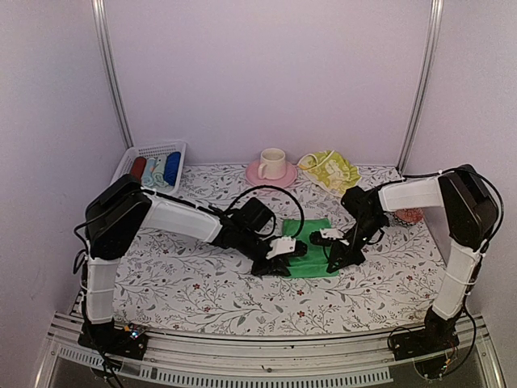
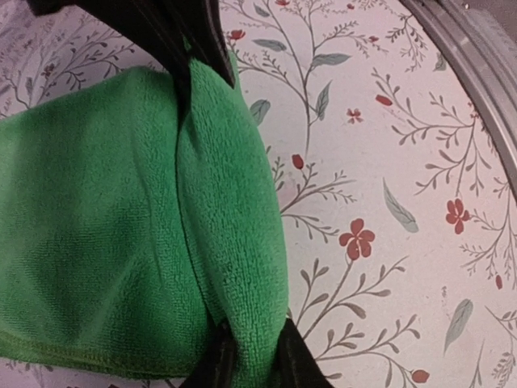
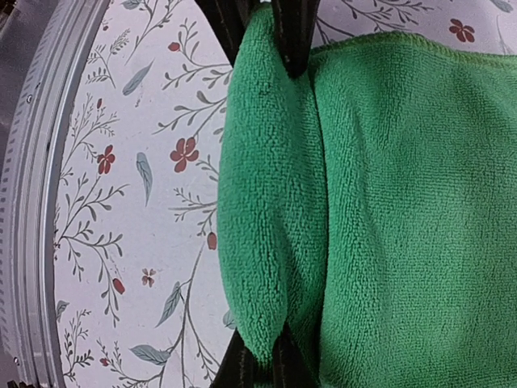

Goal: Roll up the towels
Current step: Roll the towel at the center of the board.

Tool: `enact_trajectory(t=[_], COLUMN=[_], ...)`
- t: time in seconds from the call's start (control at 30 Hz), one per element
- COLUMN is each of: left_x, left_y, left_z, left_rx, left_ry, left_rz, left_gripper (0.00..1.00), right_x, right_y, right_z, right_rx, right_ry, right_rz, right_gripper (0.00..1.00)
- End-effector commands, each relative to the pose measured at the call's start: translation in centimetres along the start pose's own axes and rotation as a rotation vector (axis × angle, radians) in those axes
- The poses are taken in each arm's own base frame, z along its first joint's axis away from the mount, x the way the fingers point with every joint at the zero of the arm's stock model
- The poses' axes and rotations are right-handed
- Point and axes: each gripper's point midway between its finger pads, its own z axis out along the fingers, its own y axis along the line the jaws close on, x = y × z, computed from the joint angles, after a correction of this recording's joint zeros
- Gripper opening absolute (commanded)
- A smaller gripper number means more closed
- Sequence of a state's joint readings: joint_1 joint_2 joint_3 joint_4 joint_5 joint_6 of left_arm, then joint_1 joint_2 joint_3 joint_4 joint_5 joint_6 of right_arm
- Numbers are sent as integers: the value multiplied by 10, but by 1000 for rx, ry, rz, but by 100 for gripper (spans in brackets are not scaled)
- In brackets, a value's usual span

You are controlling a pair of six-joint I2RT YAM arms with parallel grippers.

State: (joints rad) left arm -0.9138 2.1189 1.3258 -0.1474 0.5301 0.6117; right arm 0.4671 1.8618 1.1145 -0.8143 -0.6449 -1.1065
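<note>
A bright green towel (image 1: 312,234) lies flat on the floral table, its near edge turned over into a thick fold (image 2: 234,210) (image 3: 258,202). My left gripper (image 1: 284,257) (image 2: 254,360) is opening to let go of the fold's left end, with cloth filling the gap between its fingers. On the right end my right gripper (image 1: 333,257) (image 3: 258,368) is pinched tight. Each wrist view shows the other gripper's fingers at the fold's far end. The pale yellow towel (image 1: 331,170) with green marks lies crumpled at the back, right of centre, away from both grippers.
A white basket (image 1: 129,160) at the back left holds dark red, pale blue and deep blue rolls. A pink saucer (image 1: 284,175) with a cream cup (image 1: 272,162) stands at the back centre. The table's metal front rail (image 2: 477,65) (image 3: 32,202) runs well clear of the fold.
</note>
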Motion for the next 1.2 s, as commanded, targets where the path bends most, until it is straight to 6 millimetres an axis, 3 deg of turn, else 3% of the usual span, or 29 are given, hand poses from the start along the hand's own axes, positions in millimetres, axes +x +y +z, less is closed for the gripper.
enact_trajectory(t=[0.0, 0.13, 0.3, 0.43, 0.6, 0.8, 1.17], left_x=[30, 22, 4, -15, -22, -25, -32], left_y=[13, 26, 34, 29, 13, 3, -6], left_z=[-3, -14, -32, -51, -63, -48, -20], left_rx=[-52, -150, -236, -283, -367, -490, -525], left_ry=[82, 46, -31, -106, -141, -79, -26], left_rz=[-74, -50, 3, 81, 235, 418, 602], left_gripper=[26, 40, 46, 48, 50, 51, 50], right_x=[17, 23, 23, 25, 17, 14, 11], right_y=[14, 12, 9, 10, 8, 6, -13], right_z=[4, 9, 8, 7, -2, -1, 0], right_rx=[-95, -116, -137, -176, -225, -282, -276], right_ry=[49, 65, 58, 46, 8, 3, 3], right_rz=[115, 153, 187, 235, 261, 300, 369], right_gripper=[4, 3, 3, 3, 3, 3, 5])
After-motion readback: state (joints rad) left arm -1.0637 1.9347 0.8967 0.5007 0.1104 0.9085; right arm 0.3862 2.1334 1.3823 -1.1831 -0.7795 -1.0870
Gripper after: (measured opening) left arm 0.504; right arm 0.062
